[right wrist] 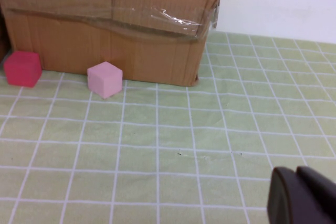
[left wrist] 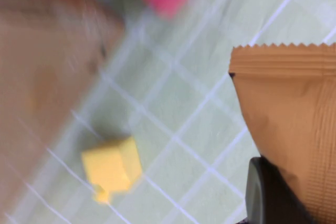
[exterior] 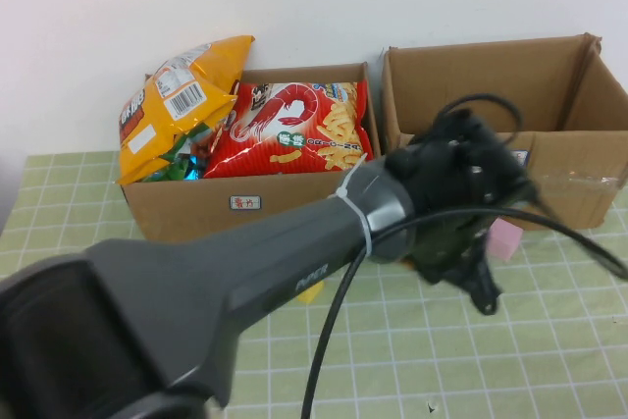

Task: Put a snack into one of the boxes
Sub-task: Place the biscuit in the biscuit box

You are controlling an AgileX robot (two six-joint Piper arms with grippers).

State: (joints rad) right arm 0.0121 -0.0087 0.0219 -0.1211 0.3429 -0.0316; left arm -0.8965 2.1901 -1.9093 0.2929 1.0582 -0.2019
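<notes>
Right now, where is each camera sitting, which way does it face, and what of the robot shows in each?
High view: raised behind the robot, facing two cardboard boxes; the left arm fills it, left gripper low between them.
Left wrist view: looks down at the mat; an orange snack bag held by one dark finger.
Right wrist view: low, facing the right box; right gripper fingers together.
Shared: the pale pink cube, in the high and right wrist views.

Left arm [exterior: 245, 272] extended diagonally across the table toward the right, wrist angled down. Left gripper [exterior: 471, 277] low over the surface, one dark finger [left wrist: 268, 195] clamped against an orange-brown packet. Right gripper [right wrist: 302, 195] low above the table, dark fingers pressed together.
</notes>
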